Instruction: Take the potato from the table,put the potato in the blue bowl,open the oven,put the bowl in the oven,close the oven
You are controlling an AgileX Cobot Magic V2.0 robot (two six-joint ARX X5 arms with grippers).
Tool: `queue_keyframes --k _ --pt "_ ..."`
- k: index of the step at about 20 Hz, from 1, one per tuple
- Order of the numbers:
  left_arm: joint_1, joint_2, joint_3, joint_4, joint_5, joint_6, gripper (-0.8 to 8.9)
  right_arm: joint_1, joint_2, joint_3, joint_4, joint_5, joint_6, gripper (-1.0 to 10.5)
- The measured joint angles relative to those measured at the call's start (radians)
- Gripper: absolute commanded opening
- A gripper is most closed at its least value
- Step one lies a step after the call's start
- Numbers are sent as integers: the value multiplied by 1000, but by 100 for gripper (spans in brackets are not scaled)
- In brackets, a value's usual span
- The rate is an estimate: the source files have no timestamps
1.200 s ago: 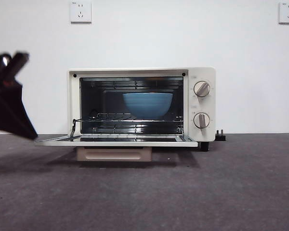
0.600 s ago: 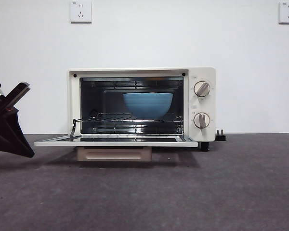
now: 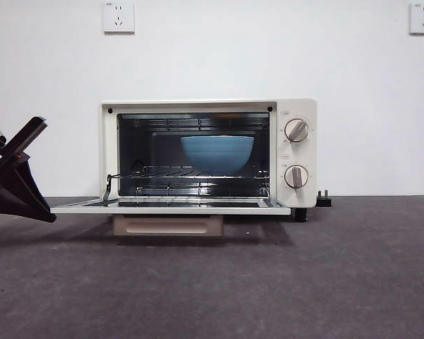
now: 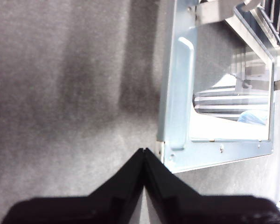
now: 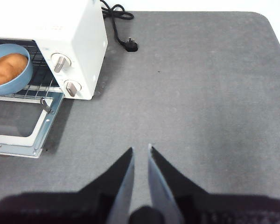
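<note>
White wall with two sockets behind; dark grey table (image 3: 325,282) below. Oven (image 3: 208,152): door (image 3: 169,207) dropped flat, blue bowl (image 3: 217,153) on the wire rack inside, potato (image 5: 8,68) lying in it. Step in hand, by judgement: closing the oven, the last one left. Left gripper (image 4: 144,154): jaws pressed together, empty, just beside the door's outer corner. Right gripper (image 5: 140,150): jaws nearly together, empty, well apart from the oven. Next move likely calls for getting under the door edge and swinging it up.
</note>
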Motion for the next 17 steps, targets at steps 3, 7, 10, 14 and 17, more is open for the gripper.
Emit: queue_keyframes --k 3,7,10,14,17 --pt "-7 2 -1 5 14 -12 -8 0 0 0 0 0 0 55" --pt "-10 4 -3 55 49 -52 -8 0 0 0 0 0 5 55" --pt "-10 4 -3 100 70 -97 -8 0 0 0 -1 0 7 55" --pt "-10 4 -2 166 115 -161 -8 0 0 0 -1 0 7 55" --pt "-17 4 30 169 124 -193 -8 0 0 0 -1 0 7 55"
